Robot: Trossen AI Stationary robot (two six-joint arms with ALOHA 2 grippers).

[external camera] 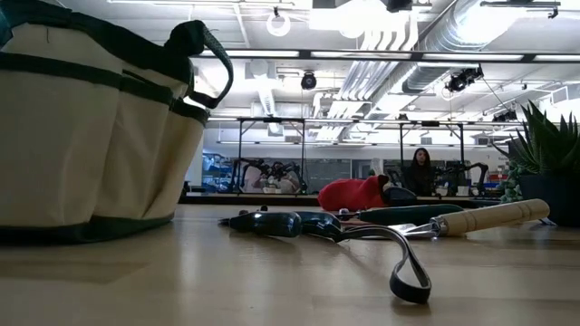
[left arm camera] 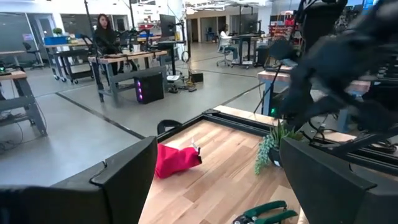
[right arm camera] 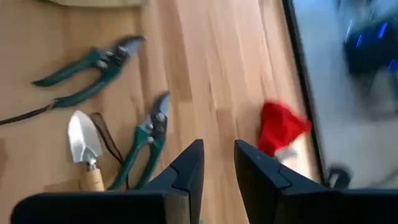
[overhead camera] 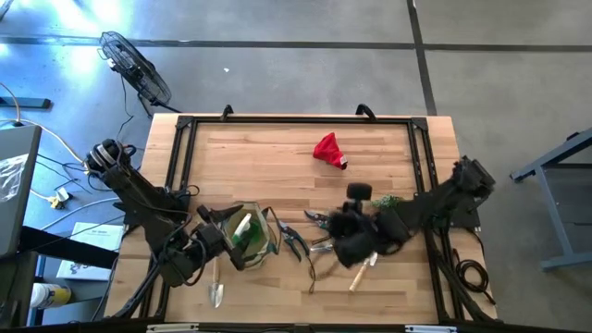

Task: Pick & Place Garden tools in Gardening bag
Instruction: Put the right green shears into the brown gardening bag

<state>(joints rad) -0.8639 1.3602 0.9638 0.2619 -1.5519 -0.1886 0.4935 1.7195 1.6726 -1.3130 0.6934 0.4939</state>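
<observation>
Fingers of the right gripper (right arm camera: 216,163) are held slightly apart; the left gripper (overhead camera: 215,242) is spread wide beside the canvas gardening bag (overhead camera: 248,237).
Green-handled pruners (right arm camera: 144,144), a wooden-handled trowel (right arm camera: 87,152) and red cloth (right arm camera: 281,128) are scattered at frame centre.

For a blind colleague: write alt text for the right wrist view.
The right gripper, fingers slightly apart and empty, hangs above a wooden table. Below lie two green-handled pruners, a trowel and a red cloth near the table edge.

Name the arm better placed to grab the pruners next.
Right. Its end effector hangs over the pruners beside a trowel, fingers slightly parted and empty. The left end effector sits at the gardening bag.
</observation>
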